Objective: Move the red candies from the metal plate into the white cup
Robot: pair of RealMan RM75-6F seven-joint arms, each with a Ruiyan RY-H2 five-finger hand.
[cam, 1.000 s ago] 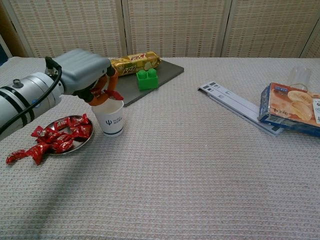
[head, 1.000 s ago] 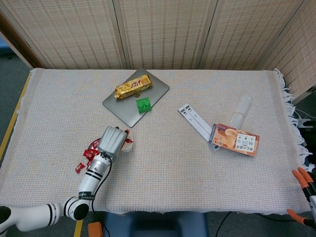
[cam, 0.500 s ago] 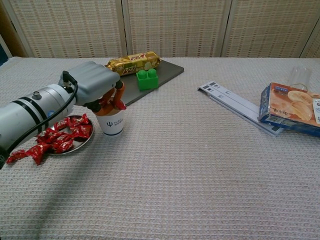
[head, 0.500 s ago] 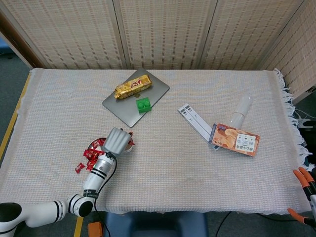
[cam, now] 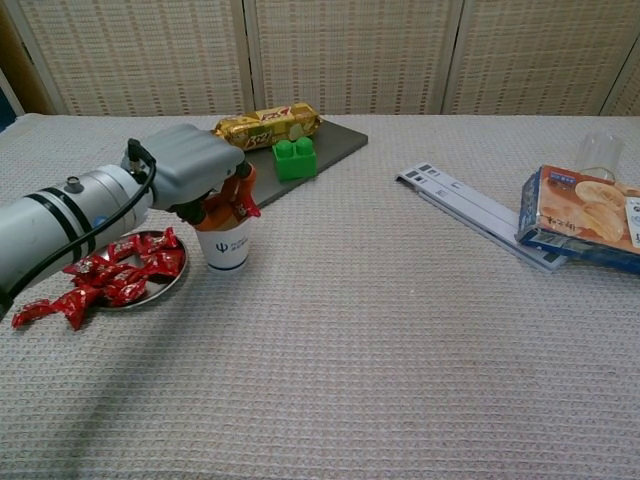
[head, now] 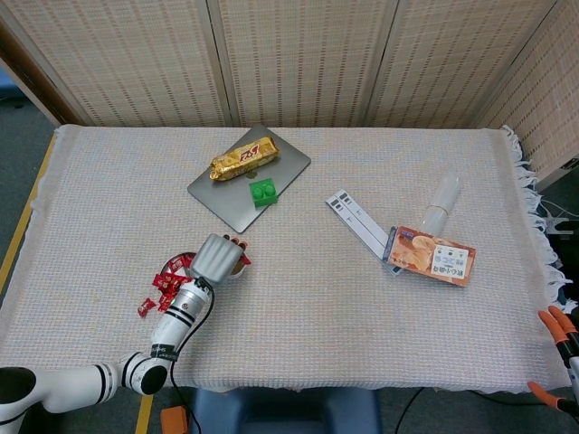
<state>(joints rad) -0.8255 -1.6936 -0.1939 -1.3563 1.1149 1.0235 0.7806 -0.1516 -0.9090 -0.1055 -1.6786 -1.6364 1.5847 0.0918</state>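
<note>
The white cup (cam: 227, 245) stands just right of the metal plate (cam: 167, 286), which holds a heap of red candies (cam: 122, 270). Two or three more candies (cam: 48, 308) lie on the cloth left of the plate. My left hand (cam: 190, 172) hovers right over the cup's mouth, fingers pointing down, with a red candy (cam: 247, 207) pinched at the fingertips. In the head view this hand (head: 218, 256) hides most of the cup (head: 239, 268). My right hand (head: 559, 351) shows only at the bottom right edge, off the table, its fingers apart and holding nothing.
A grey board (cam: 335, 143) at the back carries a gold-wrapped snack bar (cam: 268, 125) and a green brick (cam: 294, 159). To the right lie a long white box (cam: 480, 213), a cookie box (cam: 585, 220) and a clear cup (cam: 600, 152).
My left hand has shifted right from the plate side and dropped lower over the cup, still pinching the red candy. The right hand has not moved.
</note>
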